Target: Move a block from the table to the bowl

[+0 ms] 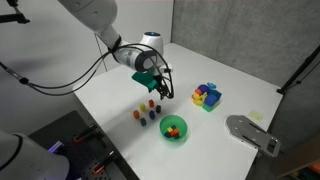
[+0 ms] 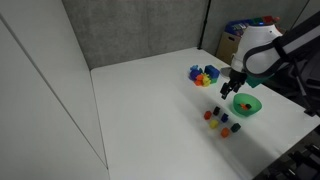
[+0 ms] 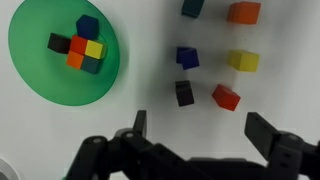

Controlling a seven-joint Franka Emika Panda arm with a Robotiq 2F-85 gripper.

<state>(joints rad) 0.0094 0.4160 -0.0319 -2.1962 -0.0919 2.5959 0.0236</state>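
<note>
The green bowl (image 3: 65, 52) sits on the white table (image 3: 160, 60) and holds several small coloured blocks; it also shows in both exterior views (image 1: 174, 128) (image 2: 246, 104). Loose blocks lie beside it in the wrist view: a red one (image 3: 226, 97), a black one (image 3: 185, 93), a dark blue one (image 3: 187, 57), a yellow one (image 3: 243, 61), an orange one (image 3: 243, 12) and a teal one (image 3: 192, 7). My gripper (image 3: 200, 128) is open and empty, hovering above the table just off the red and black blocks. It shows above the blocks in both exterior views (image 1: 160, 88) (image 2: 231, 88).
A blue, yellow and purple blocky cluster (image 1: 207, 96) (image 2: 204, 75) stands further along the table. A grey device (image 1: 252, 133) lies near the table's edge. The table's edges show in both exterior views.
</note>
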